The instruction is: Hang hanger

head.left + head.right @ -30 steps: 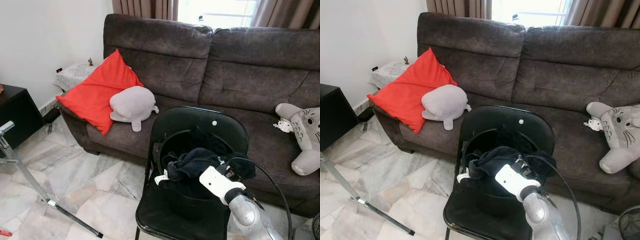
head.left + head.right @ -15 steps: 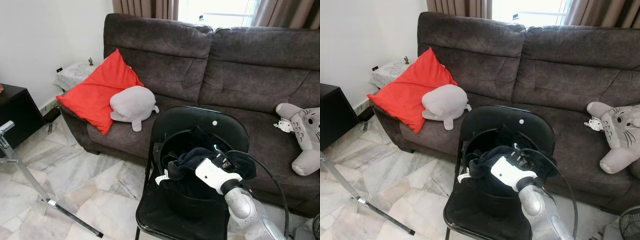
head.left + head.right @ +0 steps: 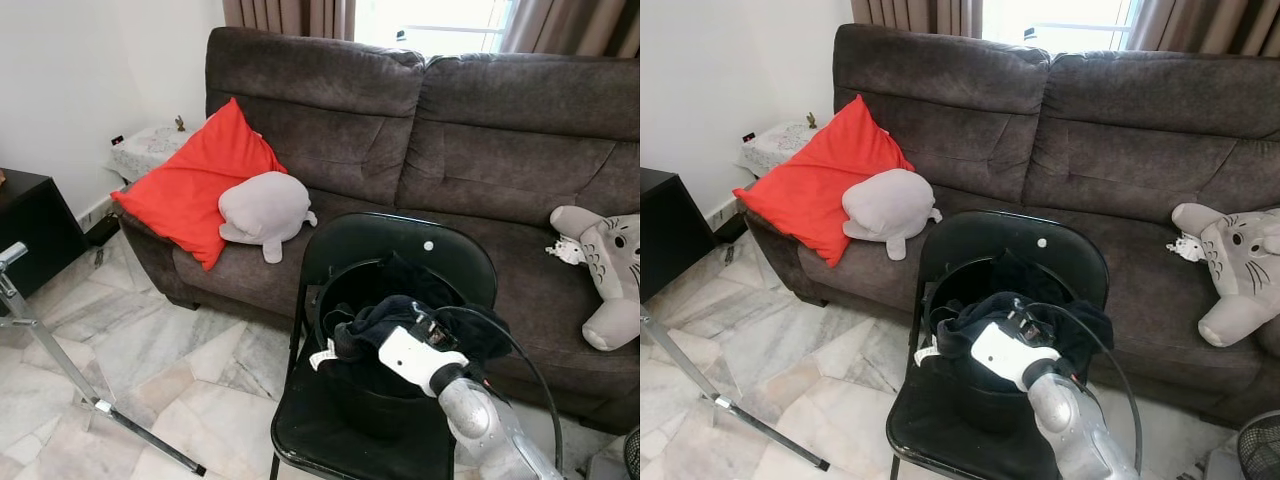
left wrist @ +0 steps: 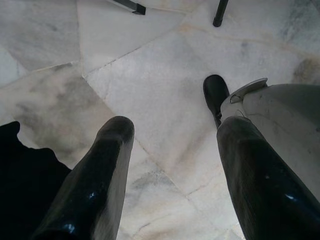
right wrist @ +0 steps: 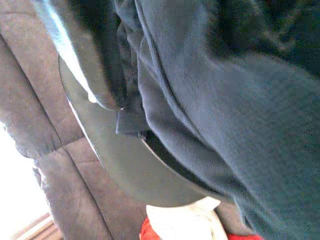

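- While the right arm (image 3: 470, 415) reaches forward over the chair (image 3: 400, 260), its gripper end is buried in the dark clothes (image 3: 380, 325) heaped in the black basket (image 3: 345, 285) on the seat; whether its fingers are apart or closed on anything cannot be told.
- No hanger can be made out. If one is there, it most likely lies under or inside the clothes, ahead of and below the right wrist. Its long axis is unknown.
- Right wrist view: dark blue cloth (image 5: 210, 100) close up, the chair back's curved edge (image 5: 125, 170) beside it, sofa (image 5: 30, 125) behind.
- Right arm is clearly the nearer one to the pile. Left gripper (image 4: 170, 175) hangs idle over the marble floor (image 4: 150, 75), fingers wide apart, holding nothing.
- A slanting metal stand (image 3: 60, 360) is on the floor to the left, its top cut off; possibly the rack to hang on, not certain.
- On the sofa: red cushion (image 3: 190, 185), grey plush (image 3: 265, 208), second plush (image 3: 605, 275) at right edge.
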Robot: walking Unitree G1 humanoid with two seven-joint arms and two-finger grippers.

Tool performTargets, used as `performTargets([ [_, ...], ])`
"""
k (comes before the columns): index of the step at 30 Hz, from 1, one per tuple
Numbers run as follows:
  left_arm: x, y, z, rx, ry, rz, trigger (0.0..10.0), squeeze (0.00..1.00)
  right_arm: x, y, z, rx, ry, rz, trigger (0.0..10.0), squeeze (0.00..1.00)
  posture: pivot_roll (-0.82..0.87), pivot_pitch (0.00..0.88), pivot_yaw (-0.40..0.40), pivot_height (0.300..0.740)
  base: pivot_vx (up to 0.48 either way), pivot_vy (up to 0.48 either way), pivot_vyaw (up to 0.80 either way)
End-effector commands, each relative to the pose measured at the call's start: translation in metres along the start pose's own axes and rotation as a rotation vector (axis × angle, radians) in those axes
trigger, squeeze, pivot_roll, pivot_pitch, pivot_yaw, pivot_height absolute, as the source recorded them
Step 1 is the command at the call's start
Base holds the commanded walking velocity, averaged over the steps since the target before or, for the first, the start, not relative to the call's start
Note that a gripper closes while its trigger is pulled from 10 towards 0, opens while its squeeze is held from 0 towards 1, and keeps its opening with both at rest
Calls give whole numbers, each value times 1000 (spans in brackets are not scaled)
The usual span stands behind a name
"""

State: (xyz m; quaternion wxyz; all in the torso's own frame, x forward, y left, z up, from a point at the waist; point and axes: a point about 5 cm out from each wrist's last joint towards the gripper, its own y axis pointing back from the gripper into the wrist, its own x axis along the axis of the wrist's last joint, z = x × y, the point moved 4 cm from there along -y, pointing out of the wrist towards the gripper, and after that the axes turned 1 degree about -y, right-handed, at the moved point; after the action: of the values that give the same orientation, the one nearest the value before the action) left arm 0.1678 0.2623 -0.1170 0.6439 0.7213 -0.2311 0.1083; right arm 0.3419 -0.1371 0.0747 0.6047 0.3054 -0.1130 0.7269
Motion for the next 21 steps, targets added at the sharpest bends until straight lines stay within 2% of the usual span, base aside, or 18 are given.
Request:
performTargets([
  [1,-4,1,-5,13,-7,-15,10000,0,4,-2,-4,18,0,13,0,0,-54,0,42,740,0,0,0],
  [10,-5,2,-5,11,-5,-17,10000,0,-10,-3,-6,8,7,-61,0,0,-43,0,38,740,0,0,0],
  [11,-5,2,-5,10,-4,-18,10000,0,-13,-3,-5,4,8,-81,2275,0,-43,0,38,740,0,0,0],
  [12,-6,2,-5,10,-4,-18,10000,0,-14,-3,-5,0,8,-88,6431,0,-40,0,37,740,0,0,0],
  [13,-6,2,-5,10,-3,-18,10000,0,-15,-3,-4,-3,8,-91,6431,0,-40,0,37,740,0,0,0],
  [14,-6,2,-5,10,-3,-18,10000,0,-16,-3,-4,-6,4,-98,9922,0,-40,0,37,740,0,0,0],
  [21,-7,2,-5,12,-5,-21,10000,0,-15,-2,-5,-12,-17,-84,10000,0,-42,0,37,740,0,0,0],
])
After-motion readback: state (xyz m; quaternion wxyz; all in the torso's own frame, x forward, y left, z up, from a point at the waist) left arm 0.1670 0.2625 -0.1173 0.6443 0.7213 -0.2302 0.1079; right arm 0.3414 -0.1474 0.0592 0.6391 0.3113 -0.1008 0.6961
